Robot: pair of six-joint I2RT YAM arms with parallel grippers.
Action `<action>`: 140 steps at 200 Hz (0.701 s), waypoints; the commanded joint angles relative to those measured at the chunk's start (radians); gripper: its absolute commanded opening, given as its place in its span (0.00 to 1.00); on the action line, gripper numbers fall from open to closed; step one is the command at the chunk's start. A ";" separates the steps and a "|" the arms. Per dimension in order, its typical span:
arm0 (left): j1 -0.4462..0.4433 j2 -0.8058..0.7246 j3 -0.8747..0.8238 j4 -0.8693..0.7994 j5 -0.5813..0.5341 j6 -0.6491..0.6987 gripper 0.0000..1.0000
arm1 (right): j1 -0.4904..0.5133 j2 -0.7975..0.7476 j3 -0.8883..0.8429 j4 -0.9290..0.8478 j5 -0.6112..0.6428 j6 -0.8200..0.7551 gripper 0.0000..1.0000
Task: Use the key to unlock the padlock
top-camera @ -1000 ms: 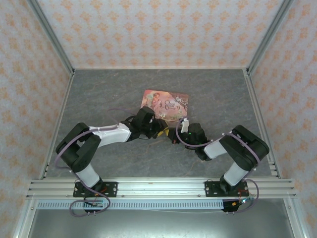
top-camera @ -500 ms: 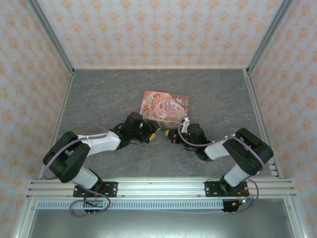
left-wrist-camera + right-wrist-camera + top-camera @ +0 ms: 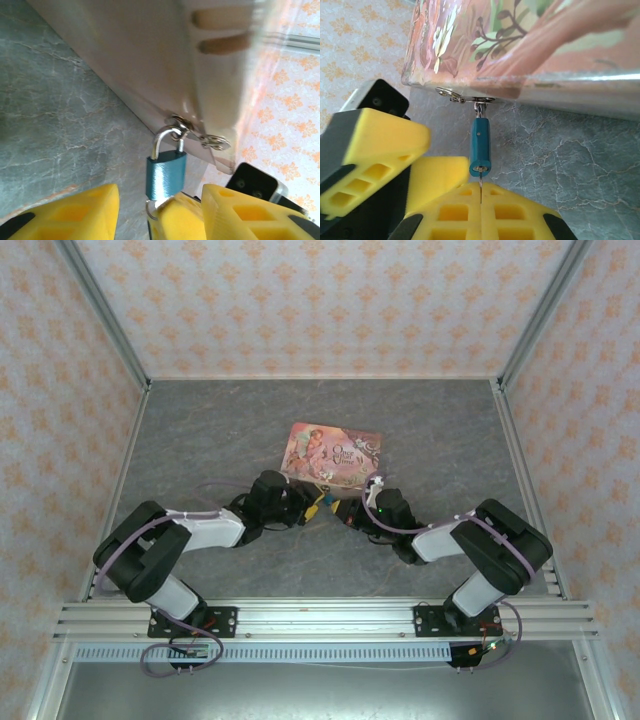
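Right gripper [image 3: 480, 196]: pads pressed together on the key [image 3: 480, 183]. We see it as a thin silvery blade running straight up from the pads into the keyhole at the bottom of the padlock [image 3: 480, 145].

The blue-teal padlock hangs at the near edge of the pink box [image 3: 530, 45]. Its shackle is looped through a small metal hasp [image 3: 465, 96] on the box's front wall.

Left gripper [image 3: 159, 199]: jaws apart, with the padlock standing in the gap between its yellow fingers [image 3: 75, 212]. We make out no pad touching the lock body, so we note it as holding nothing. A finger of the right gripper pokes into the same gap, just under the lock.

Around the lock: the two grippers meet nose to nose at the box's near edge, the left one toward its left end and the right one toward its right. Their fingers crowd the lock from below and from the sides, and the box wall backs it.

The box lies flat, lid up, on the grey marbled table [image 3: 55, 115]. Cream walls [image 3: 320, 300] with an orange pattern stand beyond the box. An aluminium rail [image 3: 320, 618] carrying the arm bases lies on the near side of it.

Writing: the lid carries a painted figure, leafy ornament and a curly title, which reads "Once Upon a Time". We can read nothing on the padlock.
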 commanded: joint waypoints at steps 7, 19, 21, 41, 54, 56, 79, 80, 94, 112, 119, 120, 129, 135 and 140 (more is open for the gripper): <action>-0.008 0.034 0.034 0.050 -0.014 -0.016 0.45 | 0.007 0.008 0.030 0.035 0.005 0.033 0.00; -0.011 0.045 0.041 0.058 -0.015 -0.017 0.44 | 0.007 0.010 0.032 0.036 0.004 0.038 0.00; -0.011 0.047 0.042 0.060 -0.015 -0.017 0.43 | 0.007 0.011 0.033 0.036 0.004 0.039 0.00; -0.017 0.067 0.057 0.071 -0.012 -0.022 0.42 | 0.007 0.017 0.039 0.036 -0.001 0.046 0.00; -0.020 0.081 0.068 0.074 -0.009 -0.024 0.40 | 0.007 0.022 0.040 0.040 -0.003 0.052 0.00; -0.021 0.084 0.069 0.075 -0.009 -0.025 0.40 | 0.007 0.022 0.040 0.041 -0.003 0.054 0.00; -0.025 0.101 0.076 0.087 -0.010 -0.032 0.37 | 0.006 0.031 0.043 0.054 -0.006 0.062 0.00; -0.024 0.102 0.076 0.087 -0.010 -0.032 0.37 | 0.007 0.032 0.044 0.054 -0.006 0.062 0.00; -0.026 0.111 0.078 0.092 -0.012 -0.036 0.34 | 0.007 0.034 0.045 0.054 -0.004 0.066 0.00; -0.026 0.119 0.079 0.095 -0.013 -0.040 0.29 | 0.007 0.035 0.045 0.057 -0.005 0.069 0.00; -0.026 0.120 0.079 0.096 -0.015 -0.040 0.27 | 0.007 0.033 0.044 0.058 -0.004 0.069 0.00; -0.026 0.120 0.079 0.096 -0.015 -0.040 0.27 | 0.007 0.033 0.044 0.058 -0.003 0.069 0.00; -0.026 0.120 0.079 0.093 -0.016 -0.040 0.25 | 0.008 0.032 0.041 0.061 -0.002 0.071 0.00; -0.026 0.120 0.079 0.090 -0.018 -0.040 0.24 | 0.007 0.029 0.040 0.061 0.002 0.071 0.00; -0.026 0.118 0.078 0.086 -0.019 -0.039 0.24 | 0.008 0.027 0.036 0.060 0.005 0.072 0.00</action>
